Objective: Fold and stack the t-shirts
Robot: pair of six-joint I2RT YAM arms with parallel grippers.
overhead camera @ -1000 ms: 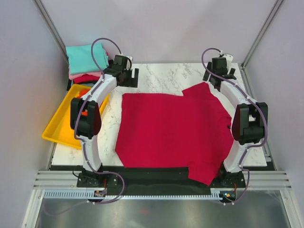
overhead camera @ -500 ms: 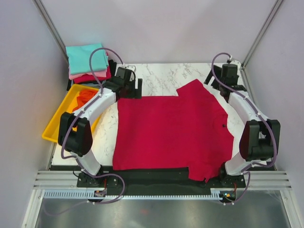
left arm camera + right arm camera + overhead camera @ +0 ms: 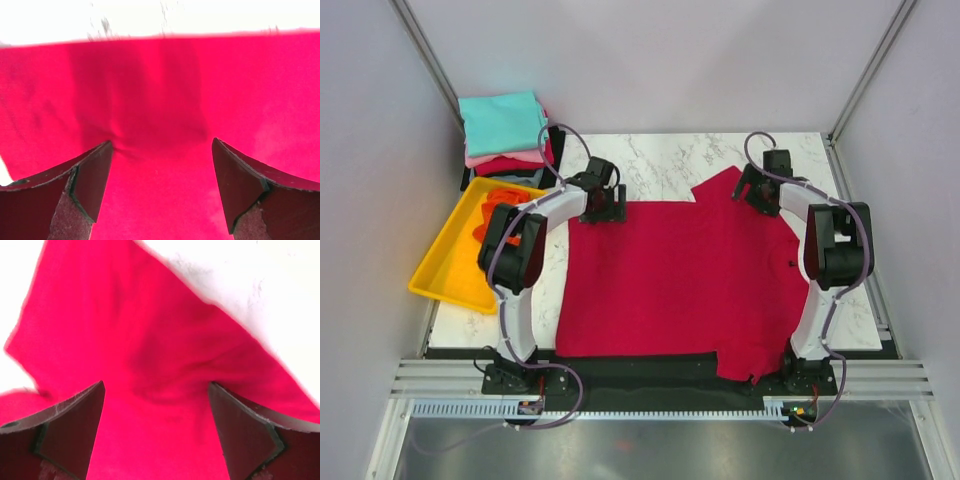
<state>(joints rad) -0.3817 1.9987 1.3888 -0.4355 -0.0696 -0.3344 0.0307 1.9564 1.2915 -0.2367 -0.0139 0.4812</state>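
The crimson t-shirt lies spread flat across the middle of the marble worktop, its near hem reaching the dark strip at the near edge. One sleeve points toward the far right and the other hangs over the near edge on the right

The left gripper sits low over the far left corner of the crimson t-shirt. In the left wrist view its fingers stand wide apart, with cloth puckered slightly between them and the far hem just beyond. The right gripper is down at the far right sleeve, and in the right wrist view its fingers are likewise spread, with a soft crease of red cloth between them. Whether either pair of tips touches the cloth cannot be told

At the far left corner is a stack of folded shirts, the teal t-shirt on top, a pink one beneath and a red one under that. Beside the stack a yellow tray holds the crumpled orange t-shirt
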